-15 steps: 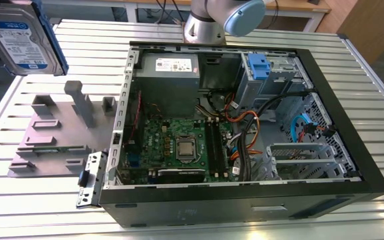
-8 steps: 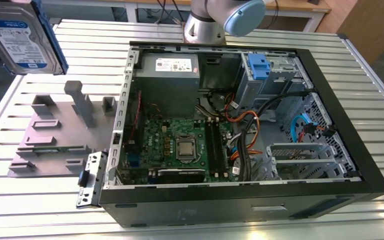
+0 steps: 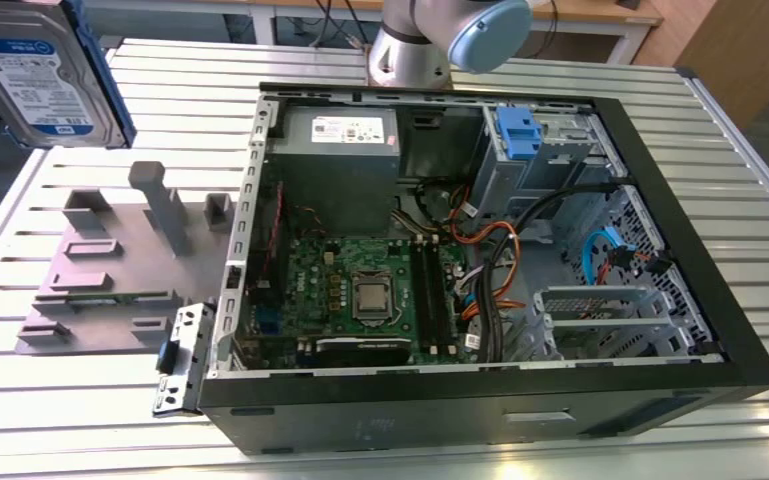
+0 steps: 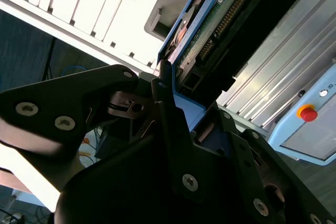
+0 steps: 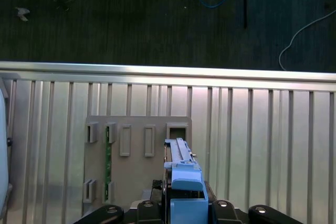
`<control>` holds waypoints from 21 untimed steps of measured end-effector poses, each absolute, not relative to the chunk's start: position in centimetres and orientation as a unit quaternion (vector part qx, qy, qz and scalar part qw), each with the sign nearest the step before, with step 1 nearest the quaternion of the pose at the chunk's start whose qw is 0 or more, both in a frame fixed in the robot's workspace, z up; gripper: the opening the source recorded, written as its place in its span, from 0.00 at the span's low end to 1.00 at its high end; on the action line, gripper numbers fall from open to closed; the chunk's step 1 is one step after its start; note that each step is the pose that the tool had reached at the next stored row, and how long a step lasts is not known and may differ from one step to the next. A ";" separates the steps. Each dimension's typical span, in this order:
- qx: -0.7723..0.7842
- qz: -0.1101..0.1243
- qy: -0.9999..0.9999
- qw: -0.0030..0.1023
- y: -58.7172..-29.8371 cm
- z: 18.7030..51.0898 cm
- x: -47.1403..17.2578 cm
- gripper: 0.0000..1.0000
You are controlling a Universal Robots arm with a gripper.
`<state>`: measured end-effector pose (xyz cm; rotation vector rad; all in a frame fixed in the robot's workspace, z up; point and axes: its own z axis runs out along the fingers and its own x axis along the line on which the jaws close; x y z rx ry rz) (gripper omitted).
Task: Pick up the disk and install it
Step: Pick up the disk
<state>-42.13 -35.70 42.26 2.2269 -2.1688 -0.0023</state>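
Blue-framed disk [image 3: 44, 85] in clamped hand [image 4: 186, 103] — exterior view shows label [image 3: 31, 55], second wrist view circuitry [image 4: 220, 19].

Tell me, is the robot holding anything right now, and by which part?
Yes: the disk. The fingers clamp its blue carrier frame.

I have the open computer case [image 3: 491, 260] lying on the slatted table [image 3: 77, 420], toward the exterior view's right, with the fixture plate [image 3: 104, 270] just beside it on that view's left. Inside the case, the power supply [image 3: 341, 135] sits at the far end, the motherboard [image 3: 357, 290] nearer, the drive cage [image 3: 531, 150] to the right. The disk [image 3: 44, 75] hangs clear of the table, clamped in my gripper [image 4: 190, 109], over the plate in the first wrist view
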 end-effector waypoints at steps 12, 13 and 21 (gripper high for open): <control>0.716 0.000 -0.698 0.017 -35.7 43.0 -42.1 0.37; 0.716 0.000 -0.698 0.017 -35.7 43.0 -42.1 0.37; 0.716 0.000 -0.698 0.017 -35.7 43.1 -42.1 0.37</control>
